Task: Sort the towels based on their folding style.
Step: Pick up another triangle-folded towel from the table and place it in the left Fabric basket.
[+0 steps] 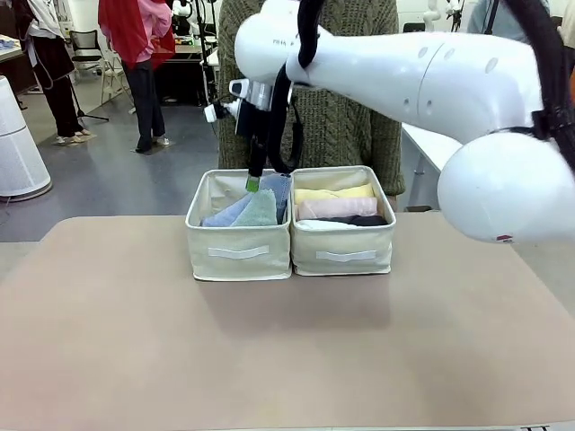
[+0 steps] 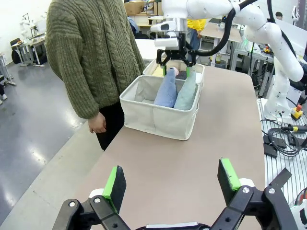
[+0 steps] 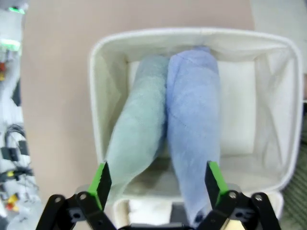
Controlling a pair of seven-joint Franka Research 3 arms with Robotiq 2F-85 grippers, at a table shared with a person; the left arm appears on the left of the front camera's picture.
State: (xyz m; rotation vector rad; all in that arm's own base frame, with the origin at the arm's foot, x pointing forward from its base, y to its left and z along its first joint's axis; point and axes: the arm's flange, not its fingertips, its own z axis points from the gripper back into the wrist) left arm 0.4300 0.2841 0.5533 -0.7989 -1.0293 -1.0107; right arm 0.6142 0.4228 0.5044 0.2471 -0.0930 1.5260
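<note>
The table (image 1: pixel 269 359) has a soft pinkish-brown top. Two cream cloth bins sit on it, side by side and touching, near the far edge: the left bin (image 1: pixel 238 256) and the right bin (image 1: pixel 344 254).

The front camera faces across the bench (image 1: pixel 287 359) at both bins, the left wrist camera eyes them from afar, and the right wrist camera looks straight down into the left bin (image 3: pixel 110 48).

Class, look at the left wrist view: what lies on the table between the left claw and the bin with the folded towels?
Nothing: in that view the stretch of table from the left claw to the bin is bare.
</note>
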